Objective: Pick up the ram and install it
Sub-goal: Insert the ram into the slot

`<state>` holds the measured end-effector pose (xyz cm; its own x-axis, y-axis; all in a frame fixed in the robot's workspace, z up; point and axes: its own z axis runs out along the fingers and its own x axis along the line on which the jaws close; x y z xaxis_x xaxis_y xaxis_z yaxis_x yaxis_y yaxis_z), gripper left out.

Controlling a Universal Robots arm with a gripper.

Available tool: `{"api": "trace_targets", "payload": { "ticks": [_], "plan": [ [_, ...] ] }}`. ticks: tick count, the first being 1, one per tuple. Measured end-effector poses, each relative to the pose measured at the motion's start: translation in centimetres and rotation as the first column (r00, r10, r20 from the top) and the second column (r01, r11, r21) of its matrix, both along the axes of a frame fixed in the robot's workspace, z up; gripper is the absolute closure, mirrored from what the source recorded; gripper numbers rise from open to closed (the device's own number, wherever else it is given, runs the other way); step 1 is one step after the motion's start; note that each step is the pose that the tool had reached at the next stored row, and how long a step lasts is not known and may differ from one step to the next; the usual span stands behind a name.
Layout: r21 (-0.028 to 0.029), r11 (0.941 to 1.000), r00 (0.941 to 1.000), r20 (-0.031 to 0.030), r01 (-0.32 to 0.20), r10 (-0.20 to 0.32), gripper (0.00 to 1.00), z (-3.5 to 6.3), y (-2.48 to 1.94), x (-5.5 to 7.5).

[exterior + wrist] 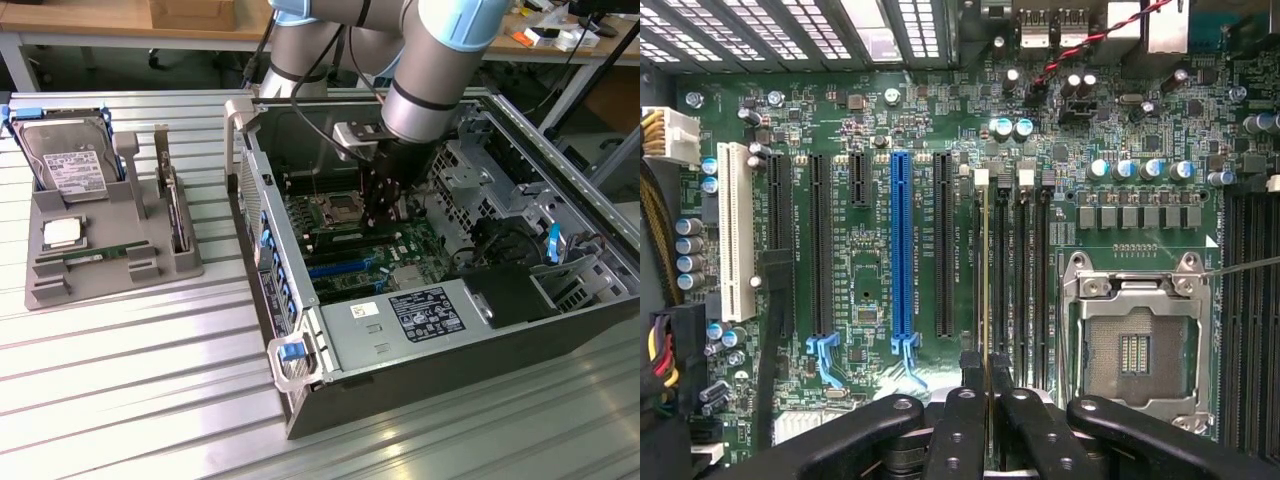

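Note:
My gripper (381,212) reaches down into the open computer case (300,400), just above the motherboard. In the wrist view the gripper (987,368) is shut on the ram (986,270). The ram shows edge-on as a thin pale line running away from the fingertips. It stands over the row of black memory slots (1022,280), beside the open CPU socket (1135,345), in line with the slot nearest the expansion slots. I cannot tell whether it touches the slot.
A grey tray (45,288) at the exterior view's left holds a hard drive (70,165), a square silver CPU (62,233) and another green stick (95,255). Inside the case, the power supply (425,315) and drive cages (490,180) flank the motherboard.

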<state>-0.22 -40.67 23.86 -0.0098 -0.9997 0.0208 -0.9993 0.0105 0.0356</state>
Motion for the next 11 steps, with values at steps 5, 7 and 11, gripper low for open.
{"api": "trace_targets", "payload": {
  "ticks": [5,7,11],
  "plan": [
    [-0.0001,1.0,1.0,0.0,0.0,0.0,0.87,-0.18,0.04,-0.04],
    [-0.0001,1.0,1.0,0.0,0.0,0.0,0.87,-0.34,0.04,-0.05],
    [0.0,1.0,1.0,0.0,0.0,0.0,0.87,-0.39,0.04,-0.05]
  ]
}}
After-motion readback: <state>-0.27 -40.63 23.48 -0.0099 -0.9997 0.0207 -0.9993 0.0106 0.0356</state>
